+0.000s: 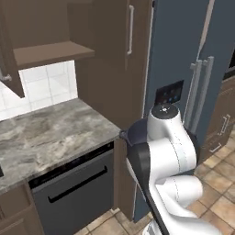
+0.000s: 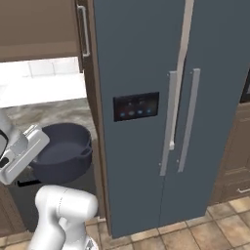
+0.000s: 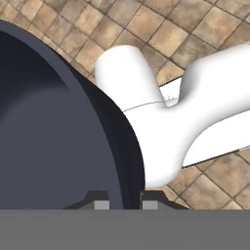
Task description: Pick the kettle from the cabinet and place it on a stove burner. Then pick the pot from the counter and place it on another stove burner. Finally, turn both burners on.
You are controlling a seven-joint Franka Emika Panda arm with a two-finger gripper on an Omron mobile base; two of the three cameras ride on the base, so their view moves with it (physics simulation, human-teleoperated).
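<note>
The end effector (image 3: 122,201) is clamped on the rim of the pot (image 2: 62,152). In the hand view the two dark fingertips (image 3: 101,200) stand one on each side of the pot's wall, one inside and one outside, with the rim running up between them.

The pot is off the bench (image 1: 46,133). In the right base view it hangs in the air just beside the left edge of the refrigerator (image 2: 146,58), in front of the bench's end, slightly tilted, its open mouth upward and one loop handle turned toward the refrigerator. In the left base view its left side with a loop handle shows left of the arm's upper joint, by the bench's corner, and a bit of it shows right of the arm; the rest is hidden behind the arm.

The arm is folded tight and close to its base. In the left base view its white elbow rises in front of the refrigerator's lower door. In the right base view the wrist lies to the left of the pot, on the side away from the refrigerator. The hand view looks down past the pot's wall onto the tiled floor (image 3: 161,29).

The cabinet (image 1: 46,27), left of the refrigerator and above the bench, stands open; its visible shelf is bare. A dishwasher (image 1: 75,193) sits under the bench.
</note>
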